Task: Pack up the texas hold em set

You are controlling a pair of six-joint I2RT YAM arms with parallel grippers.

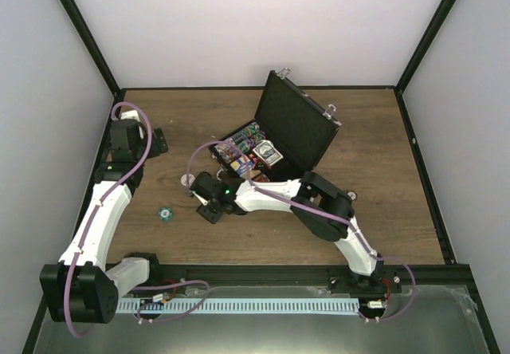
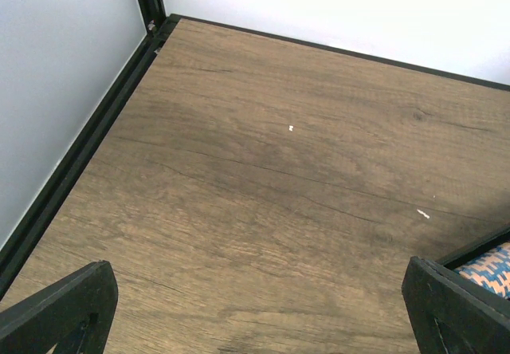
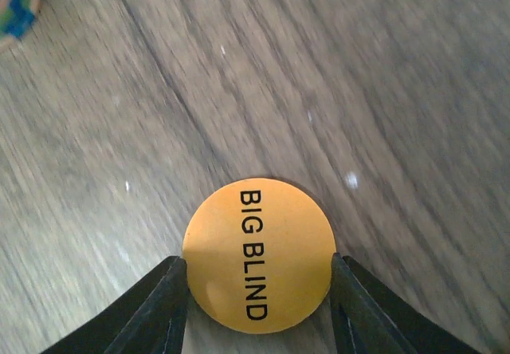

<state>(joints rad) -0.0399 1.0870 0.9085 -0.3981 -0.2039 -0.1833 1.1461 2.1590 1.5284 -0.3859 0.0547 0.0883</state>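
Wood-grain worktop [image 1: 382,171], pale walls and black framing around it. Grips with the right gripper [image 3: 259,260] an orange button [image 3: 259,234] lettered BIG BLIND, pinched edge to edge between both black fingers [image 3: 151,314], left of the worktop's middle. Cannot tell whether lifted or resting on the wood. Shows a multicoloured chip [image 1: 165,214] close by, lying alone nearer the left edge and apart from the gripper. Finds the black case [image 1: 299,123] behind the right wrist, toward the far edge, lid raised, its tray on the near-left side packed with chips [image 1: 239,140] and a card deck [image 1: 268,155]. Holds the left gripper [image 2: 256,278] spread wide with nothing between its fingers, up by the far left corner, well apart from case and button.
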